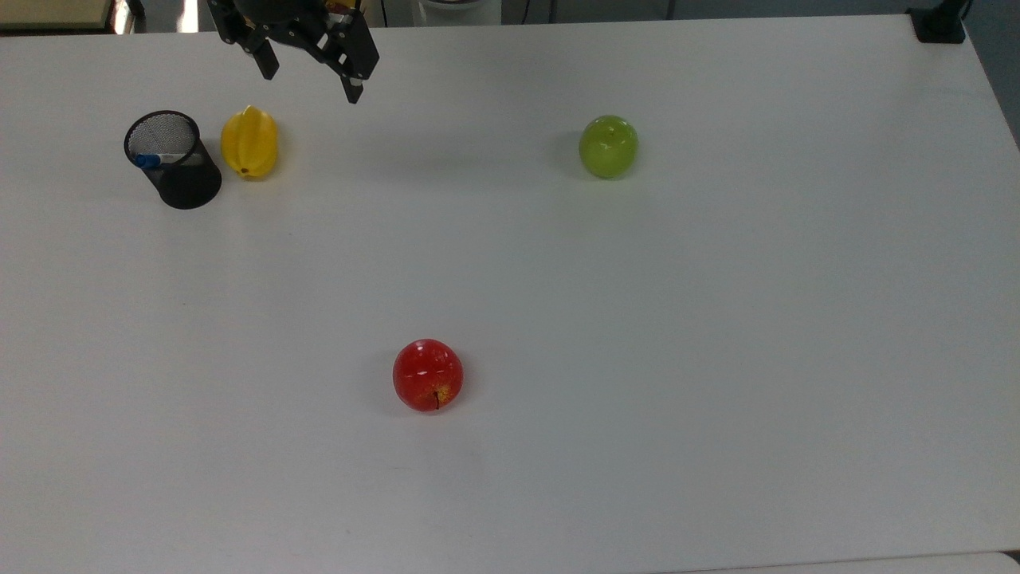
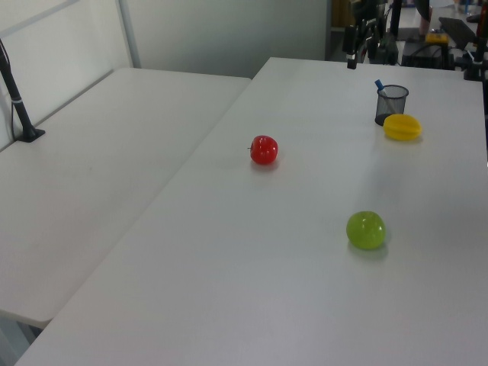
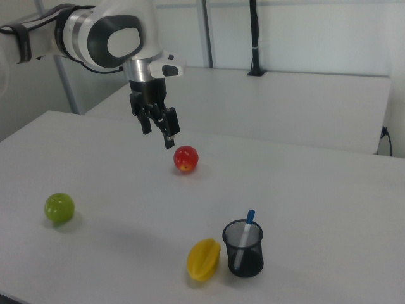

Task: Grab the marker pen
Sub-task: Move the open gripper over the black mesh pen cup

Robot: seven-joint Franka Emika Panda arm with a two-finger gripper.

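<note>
A slim marker pen (image 3: 243,239) with a white barrel and a blue cap stands tilted inside a black wire-mesh cup (image 3: 243,248), its capped end poking above the round rim; through the mesh the pale barrel can be made out in the right view. In the top view the cup (image 1: 174,159) sits near the top view's left edge of a smooth, matte white table (image 1: 637,359), with the blue cap (image 1: 147,161) leaning against the rim. Just beside the cup lies a ridged, glossy yellow fruit (image 1: 249,142) shaped like a starfruit, apart from the cup by a narrow gap. A shiny round green apple (image 1: 609,146) rests well apart toward the top view's right, and a glossy red apple (image 1: 428,375) with a dark stem sits nearer the lower middle. The gripper (image 1: 311,70), black and angular, hangs in the air above the table with its two fingers spread and nothing between them; in the right view it (image 3: 158,131) hangs from a rounded white and grey arm (image 3: 95,38), well apart from the cup and above the table near the red apple (image 3: 186,158).
</note>
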